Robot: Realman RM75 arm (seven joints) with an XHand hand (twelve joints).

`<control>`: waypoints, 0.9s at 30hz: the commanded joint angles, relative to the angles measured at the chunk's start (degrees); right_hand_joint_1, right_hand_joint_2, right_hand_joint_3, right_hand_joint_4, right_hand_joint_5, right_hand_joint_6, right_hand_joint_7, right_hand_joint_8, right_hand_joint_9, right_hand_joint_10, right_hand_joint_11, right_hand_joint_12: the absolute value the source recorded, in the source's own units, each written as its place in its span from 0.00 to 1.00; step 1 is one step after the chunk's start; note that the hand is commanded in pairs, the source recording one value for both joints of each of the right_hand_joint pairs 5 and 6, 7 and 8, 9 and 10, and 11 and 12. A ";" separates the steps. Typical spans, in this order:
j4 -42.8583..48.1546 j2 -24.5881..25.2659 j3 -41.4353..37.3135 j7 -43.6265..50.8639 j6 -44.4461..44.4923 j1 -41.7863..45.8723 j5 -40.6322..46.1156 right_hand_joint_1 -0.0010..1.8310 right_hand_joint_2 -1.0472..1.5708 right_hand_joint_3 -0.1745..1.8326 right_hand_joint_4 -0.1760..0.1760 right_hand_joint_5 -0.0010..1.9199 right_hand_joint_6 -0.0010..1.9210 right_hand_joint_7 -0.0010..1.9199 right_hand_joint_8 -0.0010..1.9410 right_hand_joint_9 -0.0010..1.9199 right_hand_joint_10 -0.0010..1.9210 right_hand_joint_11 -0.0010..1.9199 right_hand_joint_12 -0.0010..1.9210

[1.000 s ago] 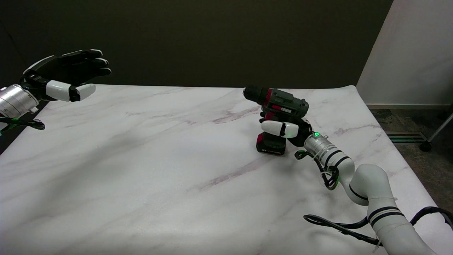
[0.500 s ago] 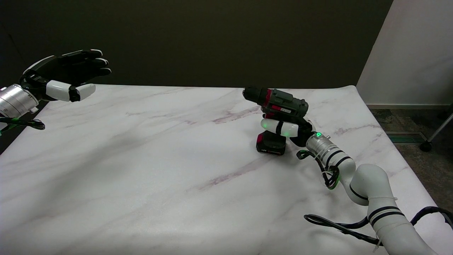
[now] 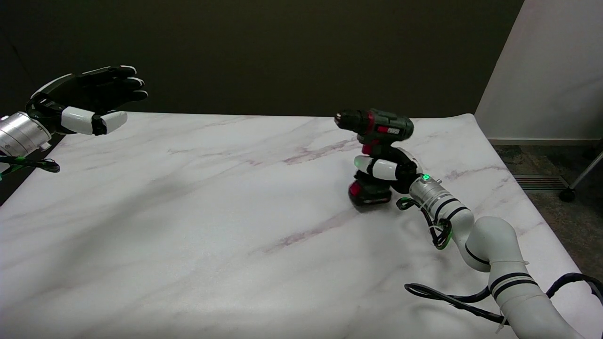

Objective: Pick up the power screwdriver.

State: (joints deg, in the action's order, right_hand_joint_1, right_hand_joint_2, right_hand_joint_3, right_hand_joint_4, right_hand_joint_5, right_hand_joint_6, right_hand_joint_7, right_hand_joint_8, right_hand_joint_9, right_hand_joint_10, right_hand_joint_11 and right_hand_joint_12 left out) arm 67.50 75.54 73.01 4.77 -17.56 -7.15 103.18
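The power screwdriver (image 3: 377, 128) is dark green and black with red trim and a battery base (image 3: 370, 194). It stands on the white marble table (image 3: 188, 226), right of centre, with its chuck pointing left. My right hand (image 3: 385, 168) is wrapped around its handle, thumb across the front. The base looks slightly tilted; whether it still touches the table I cannot tell.
My idle left hand (image 3: 89, 101) hangs in the air at the upper left. A black cable (image 3: 447, 303) loops beside my right arm near the table's lower right. The table's right edge lies just beyond the tool, with floor and a chair leg (image 3: 582, 181) past it.
The thumb has closed across the handle. The screwdriver has turned and shifted a little to the right, its body now more level and its base tilted.
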 commanded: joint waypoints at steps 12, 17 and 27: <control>-0.14 -0.21 -0.09 0.01 1.45 -0.14 0.19 0.62 0.91 0.40 0.35 0.00 0.00 0.80 0.79 0.84 0.84 0.67 0.67; -0.06 -0.21 -0.20 0.01 1.45 0.02 0.35 0.61 0.90 0.41 0.20 0.00 0.00 0.85 0.84 0.88 0.88 0.69 0.69; 0.34 -0.18 -0.60 0.01 1.45 0.10 0.40 0.60 0.95 0.41 0.64 0.59 0.59 1.00 0.99 1.00 1.00 0.89 0.89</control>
State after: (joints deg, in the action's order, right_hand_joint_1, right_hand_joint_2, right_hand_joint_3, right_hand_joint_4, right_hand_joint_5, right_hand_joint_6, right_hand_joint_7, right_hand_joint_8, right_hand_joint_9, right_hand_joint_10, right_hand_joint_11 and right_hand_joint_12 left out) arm 67.42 75.39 72.74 4.78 -16.24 -7.20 103.35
